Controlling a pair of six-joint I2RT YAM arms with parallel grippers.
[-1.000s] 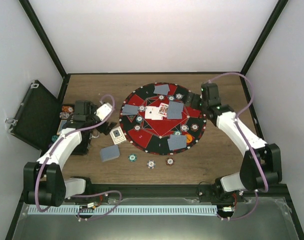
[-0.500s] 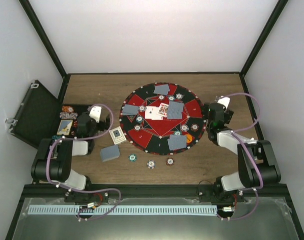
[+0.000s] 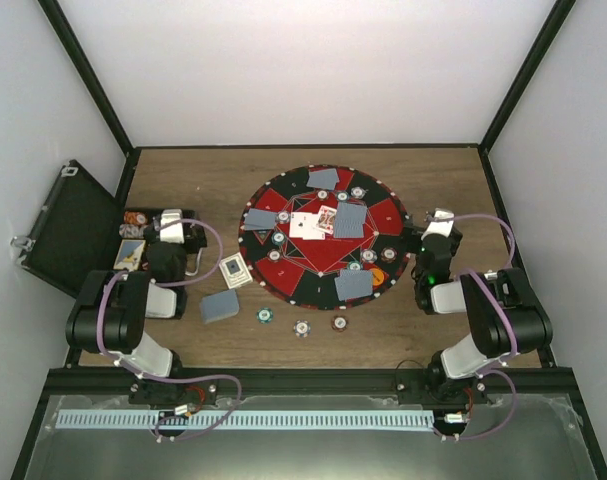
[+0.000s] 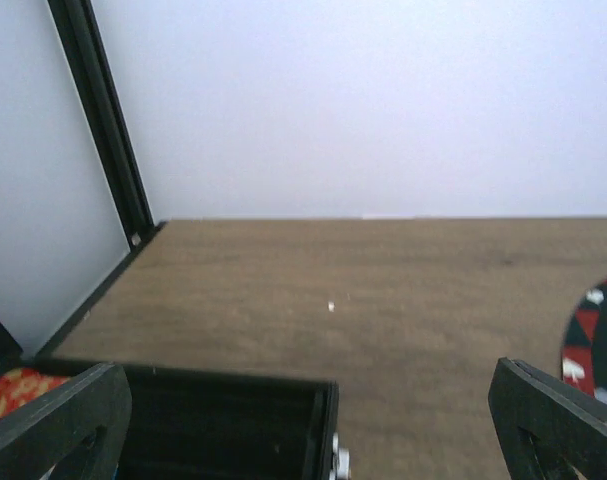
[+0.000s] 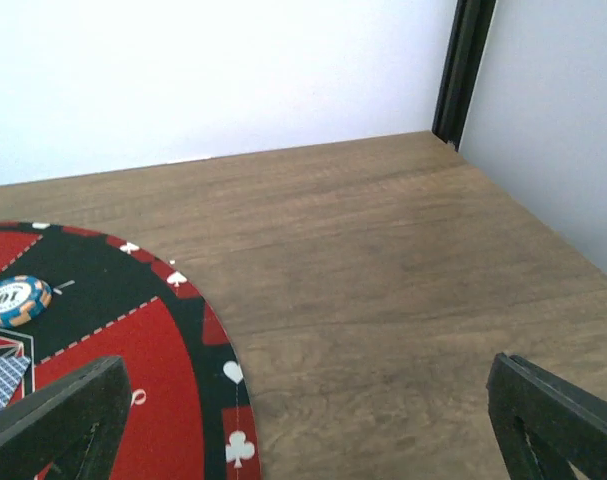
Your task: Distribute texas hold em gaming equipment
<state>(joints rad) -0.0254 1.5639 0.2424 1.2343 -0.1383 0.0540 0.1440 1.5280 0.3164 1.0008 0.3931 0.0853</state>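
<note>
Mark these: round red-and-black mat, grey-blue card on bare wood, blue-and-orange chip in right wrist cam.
Round red-and-black mat (image 3: 321,262): top view, bare red centre.
Grey-blue card (image 3: 220,306): top view, middle of its back.
Blue-and-orange chip (image 5: 16,300): right wrist view, white face.

The left arm (image 3: 111,312), black at the joints with white plastic link covers, sits folded tight over its base at the near edge. Its elbow is drawn back and its forearm reaches toward the far side. The left gripper (image 3: 176,228), a black two-finger claw, points level at the back wall. In the left wrist view its dark fingers (image 4: 53,425) stand at the two lower corners, spread wide. The right arm (image 3: 495,318) mirrors this fold, its upper links doubled back above its base. The right gripper (image 3: 435,235) likewise faces the back wall, its fingers (image 5: 558,420) far apart at the lower corners of the right wrist view. A purple cable (image 3: 220,245) loops along each arm.
</note>
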